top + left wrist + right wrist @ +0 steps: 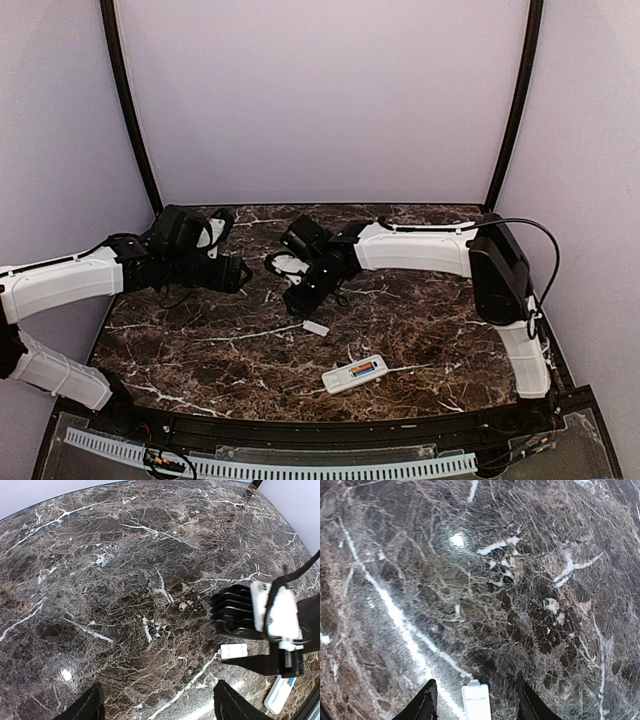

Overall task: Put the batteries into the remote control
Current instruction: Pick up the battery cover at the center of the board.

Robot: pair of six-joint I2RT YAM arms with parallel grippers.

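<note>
Right wrist view: right claw (475,679) spread around a white piece (476,702); left claw (159,684) spread.

Open desk (190,345) is seen along the left and front-left. The centre is blocked by the right tool (303,303), jaws parted astride a small white flat piece (316,327). The remote control (354,374) lies near the front edge, right of centre. The left tool (240,275) is held just left of the right one; pale walls (60,150) bound three sides
</note>
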